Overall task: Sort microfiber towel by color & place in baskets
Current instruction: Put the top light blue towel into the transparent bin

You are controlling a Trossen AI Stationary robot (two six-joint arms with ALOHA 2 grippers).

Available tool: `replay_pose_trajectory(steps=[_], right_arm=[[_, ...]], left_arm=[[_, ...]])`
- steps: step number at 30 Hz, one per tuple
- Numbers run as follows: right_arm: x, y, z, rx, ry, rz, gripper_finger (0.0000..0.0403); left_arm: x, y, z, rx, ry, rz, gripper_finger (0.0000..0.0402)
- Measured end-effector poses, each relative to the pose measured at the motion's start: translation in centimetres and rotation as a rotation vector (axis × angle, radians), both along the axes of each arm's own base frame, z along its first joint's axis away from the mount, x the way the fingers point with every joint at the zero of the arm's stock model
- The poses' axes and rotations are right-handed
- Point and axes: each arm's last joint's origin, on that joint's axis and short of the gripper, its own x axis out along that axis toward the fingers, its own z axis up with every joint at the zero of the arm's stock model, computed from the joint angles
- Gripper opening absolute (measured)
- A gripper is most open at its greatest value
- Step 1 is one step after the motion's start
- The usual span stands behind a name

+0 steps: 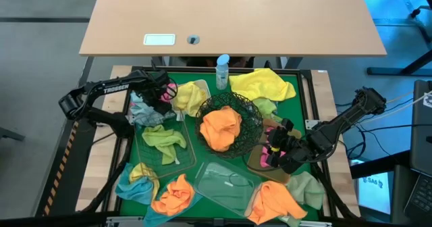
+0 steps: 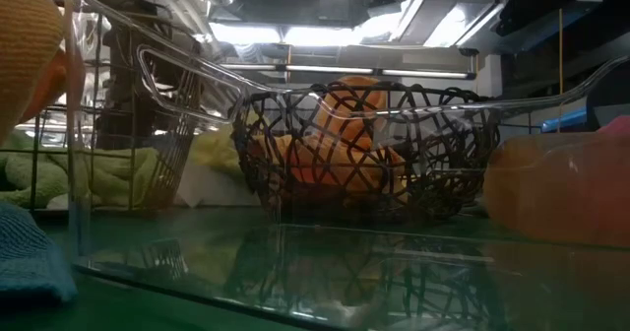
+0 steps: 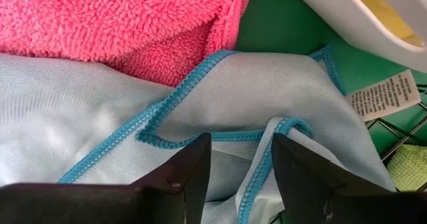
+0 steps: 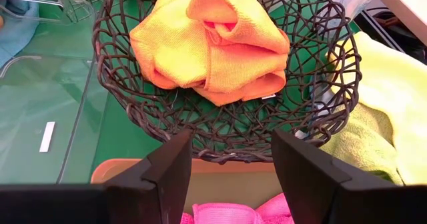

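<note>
My left gripper (image 1: 156, 96) is open at the mat's far left, its fingers (image 3: 193, 167) over a light blue cloth (image 3: 80, 124) that lies next to a pink cloth (image 3: 113, 24) and the white tub (image 3: 360, 14). My right gripper (image 1: 277, 146) is open over the tan tray (image 4: 120, 169), with a pink cloth (image 4: 227, 214) lying in the tray below its fingers. Ahead of it the round black wire bowl (image 4: 227, 127) holds an orange cloth (image 4: 207, 44). The rectangular wire basket (image 1: 145, 156) holds a pale green cloth (image 1: 164, 140). The clear tray (image 1: 226, 183) lies at the near middle. My left gripper points down at a folded, blue-hemmed edge (image 3: 267, 137) of the light blue cloth, one finger on either side of it. I cannot tell whether the fingertips touch the cloth, which lies bunched up on the mat.
A blue-capped spray bottle (image 1: 223, 70) stands at the mat's far edge beside a yellow cloth (image 1: 263, 84). Orange cloths (image 1: 174, 194) (image 1: 275, 198), a blue cloth (image 1: 135, 186) and a pale green cloth (image 1: 307, 186) lie along the near edge. A wooden table (image 1: 229, 17) stands beyond.
</note>
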Motion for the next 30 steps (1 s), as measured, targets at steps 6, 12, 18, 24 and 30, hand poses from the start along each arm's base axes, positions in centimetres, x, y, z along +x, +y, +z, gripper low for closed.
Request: replay_pose_trajectory(steps=[6,12,18,24,30], right_arm=[[0.0,0.0,0.0,0.0,0.0,0.0,0.0202],[0.0,0.0,0.0,0.0,0.0,0.0,0.0202],[0.0,0.0,0.0,0.0,0.0,0.0,0.0202],[0.0,0.0,0.0,0.0,0.0,0.0,0.0202],[0.0,0.0,0.0,0.0,0.0,0.0,0.0202]], left_arm=[[0.0,0.0,0.0,0.005,0.006,0.025,0.0127],[0.0,0.0,0.0,0.004,0.005,0.025,0.0052],[0.0,0.0,0.0,0.006,0.004,0.025,0.0005],[0.1,0.2,1.4,0.065,-0.014,0.023,0.0001],[0.3,0.4,4.0,0.13,-0.092,0.024,0.0001]])
